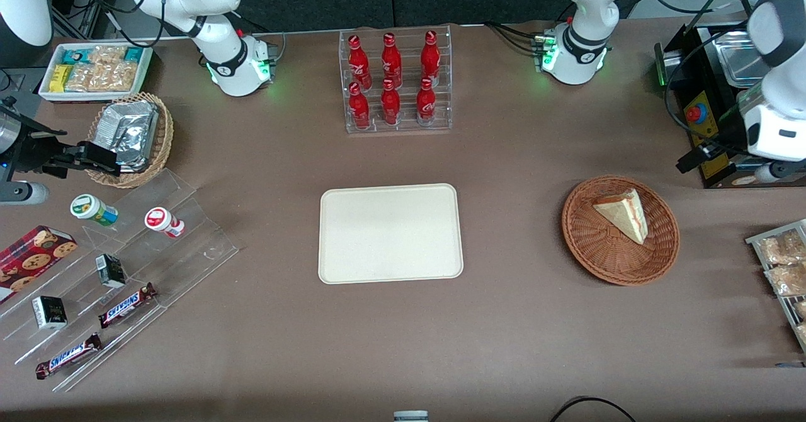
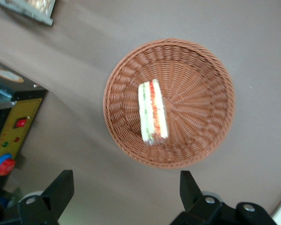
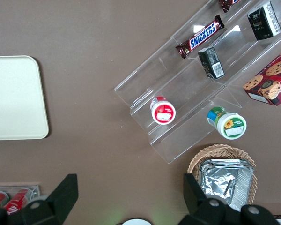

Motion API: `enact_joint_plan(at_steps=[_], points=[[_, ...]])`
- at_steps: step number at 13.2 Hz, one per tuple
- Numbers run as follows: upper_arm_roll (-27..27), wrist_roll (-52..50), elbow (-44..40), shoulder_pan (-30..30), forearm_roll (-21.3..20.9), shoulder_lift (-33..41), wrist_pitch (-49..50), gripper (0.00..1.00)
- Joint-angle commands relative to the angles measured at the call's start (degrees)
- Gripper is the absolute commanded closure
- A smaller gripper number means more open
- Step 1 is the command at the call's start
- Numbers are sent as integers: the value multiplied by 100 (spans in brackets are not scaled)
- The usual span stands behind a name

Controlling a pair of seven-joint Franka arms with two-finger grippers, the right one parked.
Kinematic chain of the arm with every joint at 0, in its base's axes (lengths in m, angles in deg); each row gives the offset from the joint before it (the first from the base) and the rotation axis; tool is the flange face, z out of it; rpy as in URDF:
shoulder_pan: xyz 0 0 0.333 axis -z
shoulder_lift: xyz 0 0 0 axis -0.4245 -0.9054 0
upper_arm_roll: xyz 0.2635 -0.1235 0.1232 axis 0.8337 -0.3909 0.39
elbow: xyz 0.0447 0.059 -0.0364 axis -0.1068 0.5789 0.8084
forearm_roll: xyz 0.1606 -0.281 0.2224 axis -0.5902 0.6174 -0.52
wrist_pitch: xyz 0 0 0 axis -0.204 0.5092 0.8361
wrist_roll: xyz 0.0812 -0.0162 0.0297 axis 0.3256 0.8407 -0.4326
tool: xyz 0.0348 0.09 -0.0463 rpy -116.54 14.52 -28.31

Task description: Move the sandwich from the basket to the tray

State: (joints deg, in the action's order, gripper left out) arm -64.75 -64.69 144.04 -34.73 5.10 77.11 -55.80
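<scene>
Held end effector [image 2: 122, 197] released, fingers spread, high above basket [image 2: 210, 70] for clear view. Sandwich [image 2: 152, 112] lay in basket, on its side, filling stripe exposed. Tray [image 1: 390, 233] sat beside basket, toward parked arm.

Even bright light; sandwich [image 2: 152, 112] sharp.

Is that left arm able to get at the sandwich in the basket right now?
Probably yes. The sandwich lies uncovered in the basket, alone, and the gripper hangs open above it with nothing between them.
</scene>
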Motion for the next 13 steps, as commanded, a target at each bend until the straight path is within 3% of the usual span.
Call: enact_joint_plan(at_steps=[1,6,9,13], points=[[-33,-409,808,-111,54,224,-850,0],[-59,-1900,1864,-49,54,-547,-3346,0],[-77,-2387,1891,135,45,-1155,-4113,0],[-77,-2555,1900,284,45,-1454,-4396,0]])
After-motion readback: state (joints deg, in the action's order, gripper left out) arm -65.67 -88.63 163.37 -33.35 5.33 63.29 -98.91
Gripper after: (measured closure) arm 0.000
